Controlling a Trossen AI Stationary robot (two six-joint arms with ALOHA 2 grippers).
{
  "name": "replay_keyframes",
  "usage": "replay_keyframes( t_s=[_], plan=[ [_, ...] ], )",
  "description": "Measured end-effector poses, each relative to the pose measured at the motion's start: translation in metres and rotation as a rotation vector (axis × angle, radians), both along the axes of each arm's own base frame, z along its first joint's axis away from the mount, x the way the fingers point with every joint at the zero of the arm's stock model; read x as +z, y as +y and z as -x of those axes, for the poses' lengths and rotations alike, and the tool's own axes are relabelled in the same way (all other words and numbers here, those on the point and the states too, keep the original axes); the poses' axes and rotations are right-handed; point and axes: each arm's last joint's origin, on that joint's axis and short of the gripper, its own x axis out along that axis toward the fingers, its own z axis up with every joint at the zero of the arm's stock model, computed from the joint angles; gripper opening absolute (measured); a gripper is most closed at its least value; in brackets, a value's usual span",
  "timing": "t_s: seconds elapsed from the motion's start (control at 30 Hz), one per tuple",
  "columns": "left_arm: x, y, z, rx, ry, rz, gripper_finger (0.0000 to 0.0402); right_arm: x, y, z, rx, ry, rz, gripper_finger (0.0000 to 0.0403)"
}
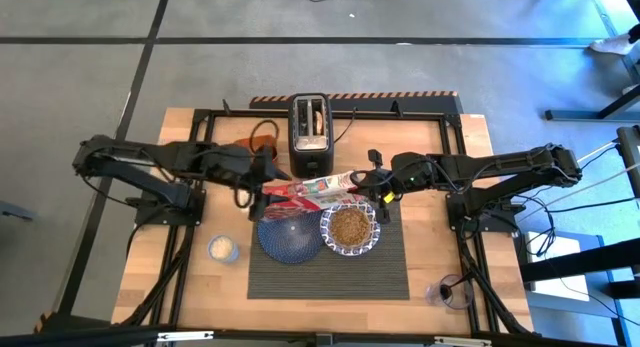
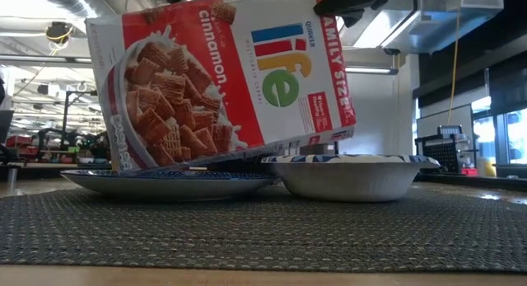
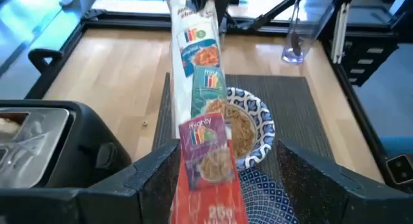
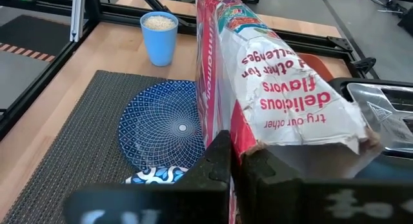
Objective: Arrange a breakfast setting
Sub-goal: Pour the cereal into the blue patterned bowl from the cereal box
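High view: the right pincer holds a cereal box above the placemat. The left pincer is open around its bottom end, the right pincer pinches its torn-open top. Below it sit the plate and the cereal-filled bowl, side by side on the placemat.

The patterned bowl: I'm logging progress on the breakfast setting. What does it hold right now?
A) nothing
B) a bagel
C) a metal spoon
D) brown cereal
D: in the high view the patterned bowl on the placemat is filled with brown cereal, and the right claw holds the cereal box just above it.
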Motion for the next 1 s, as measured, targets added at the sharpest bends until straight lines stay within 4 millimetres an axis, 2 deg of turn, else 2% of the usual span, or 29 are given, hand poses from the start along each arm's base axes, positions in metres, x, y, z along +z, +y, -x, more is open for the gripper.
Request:
replay_keyframes(
  t_s=[0.23,0.47,0.57,0.7,0.93,1.0],
  plan=[
    [-0.020,0.006,-0.031,0.045,0.099,0.004,0.0247,0.000,0.000,0.000,0.006,0.000,0.011,0.0000],
    [-0.033,0.007,-0.051,0.046,0.137,0.003,0.0247,0.000,0.000,0.000,0.006,0.000,0.011,0.0000],
    [-0.040,0.007,-0.057,0.049,0.159,-0.002,0.0234,0.000,0.000,0.000,0.006,0.000,0.011,0.0000],
    [-0.044,0.009,-0.062,0.059,0.162,-0.004,0.0178,0.000,0.000,0.000,0.007,0.000,0.013,0.0000],
    [-0.044,0.010,-0.064,0.039,0.155,-0.019,0.0023,0.002,0.000,-0.002,0.006,-0.033,0.011,0.0000],
    [-0.044,0.010,-0.064,0.037,0.155,-0.019,0.0009,0.002,0.000,-0.002,0.005,-0.034,0.008,0.0000]
  ],
)
